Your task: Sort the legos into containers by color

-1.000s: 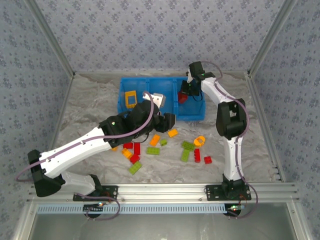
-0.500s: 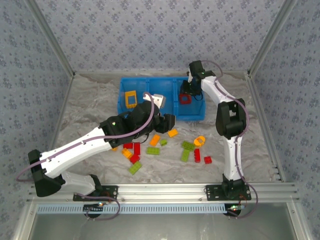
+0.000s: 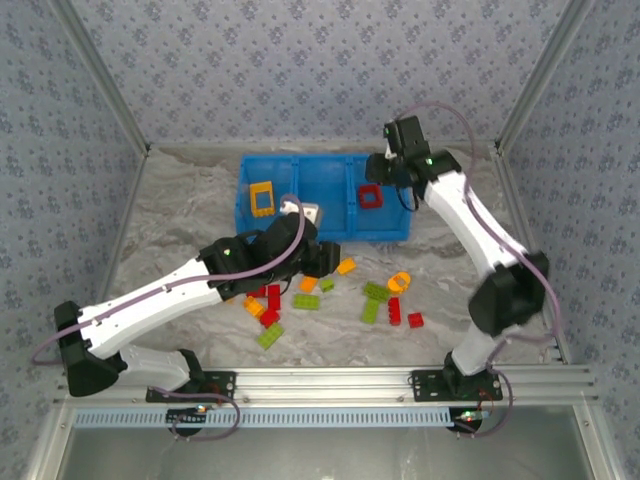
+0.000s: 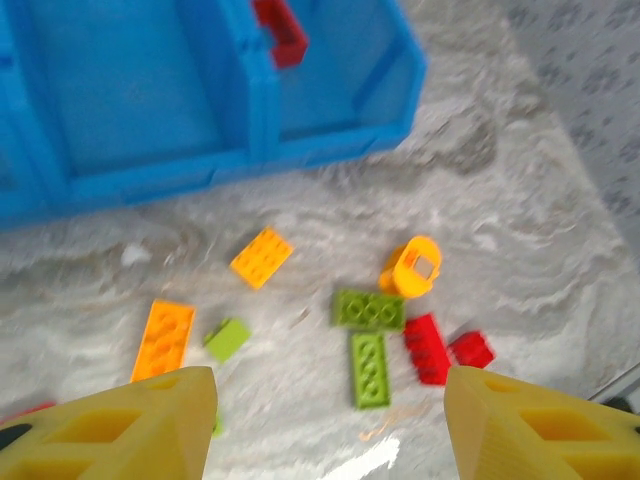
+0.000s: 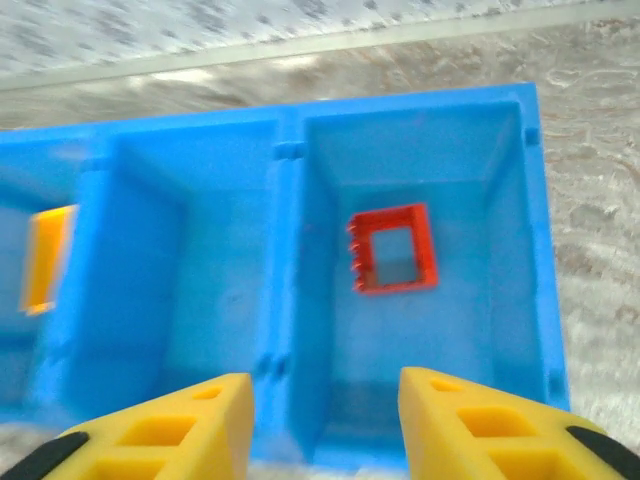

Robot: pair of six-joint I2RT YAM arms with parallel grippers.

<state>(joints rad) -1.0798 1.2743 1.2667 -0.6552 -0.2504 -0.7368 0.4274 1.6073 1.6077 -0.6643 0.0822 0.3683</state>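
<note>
Right gripper (image 5: 325, 405): your jaws stand apart, empty, over the near rim of the bin (image 5: 410, 100); red frame (image 5: 392, 250) ahead.
Left gripper (image 4: 325, 395): wide, empty.
Table (image 4: 520, 230): marbled; loose bricks (image 4: 367, 310) ahead of you.

Bright, even, diffuse light fills the overhead view, and shadows there are faint and soft-edged. The left wrist view is smeared throughout, with a white glare patch on the bench (image 4: 520, 230) at lower centre. The right wrist view is sharper, though it softens along the top edge, and the blue bin (image 5: 540, 250) darkens inside towards the lower frame.
</note>
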